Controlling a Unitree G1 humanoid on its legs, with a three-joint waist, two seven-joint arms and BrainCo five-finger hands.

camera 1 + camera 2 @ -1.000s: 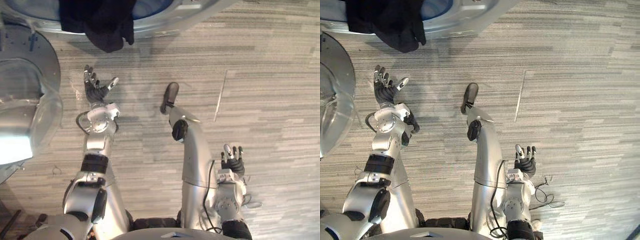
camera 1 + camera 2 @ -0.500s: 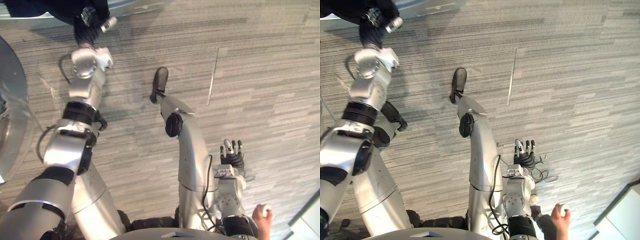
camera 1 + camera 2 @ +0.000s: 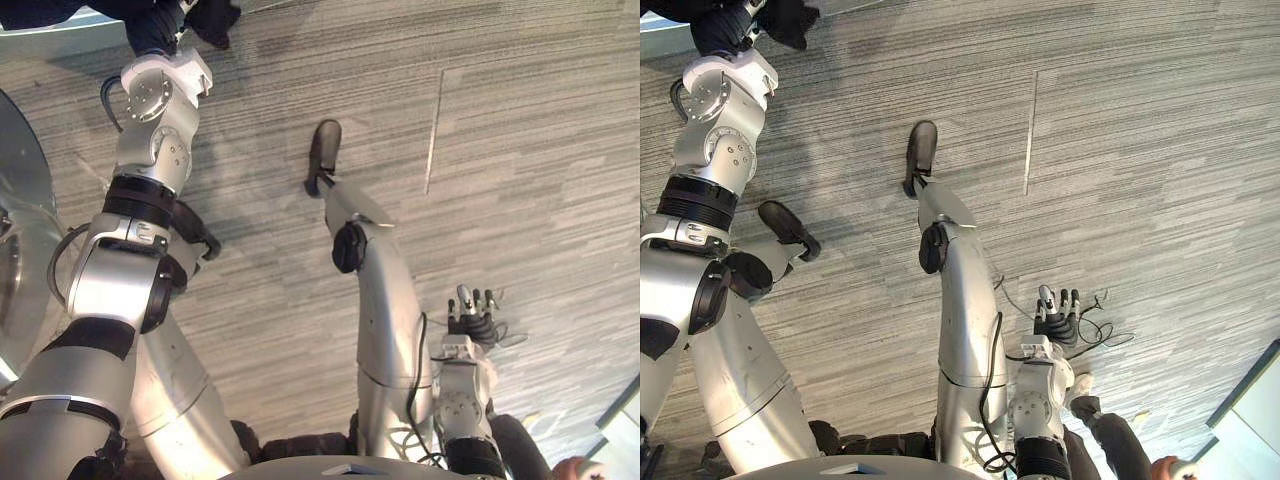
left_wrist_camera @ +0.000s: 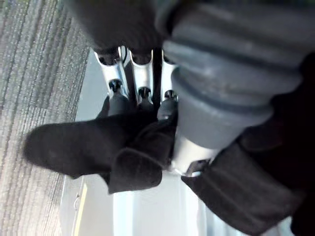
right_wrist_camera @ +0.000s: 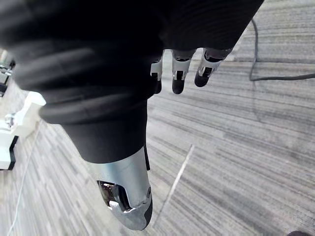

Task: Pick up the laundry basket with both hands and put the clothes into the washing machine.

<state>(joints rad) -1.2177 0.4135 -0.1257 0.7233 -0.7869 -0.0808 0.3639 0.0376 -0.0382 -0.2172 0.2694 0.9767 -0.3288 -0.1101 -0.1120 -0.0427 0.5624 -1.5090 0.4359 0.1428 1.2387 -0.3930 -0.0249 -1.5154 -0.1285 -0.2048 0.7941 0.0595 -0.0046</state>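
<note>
Left eye view: reaching the left hand (image 3: pixel 155 35) into dark clothes (image 3: pixel 215 15) draping the washing machine rim (image 3: pixel 70 24). Left wrist view: sliding fingers (image 4: pixel 141 73) beneath that cloth, tips hidden, grip not telling. Right wrist view: holding the right hand (image 5: pixel 178 78) straight-fingered, gripping nothing, above the carpet (image 5: pixel 236 147).

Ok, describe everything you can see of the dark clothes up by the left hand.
The dark clothes look like black, soft, matte fabric, bunched into thick folds, with one rounded lobe sticking out over the grey striped floor. They lie draped across the pale rim of the washing machine, at the top edge of the head views. The left hand reaches into them and touches them; the fabric hides whether it grips.
</note>
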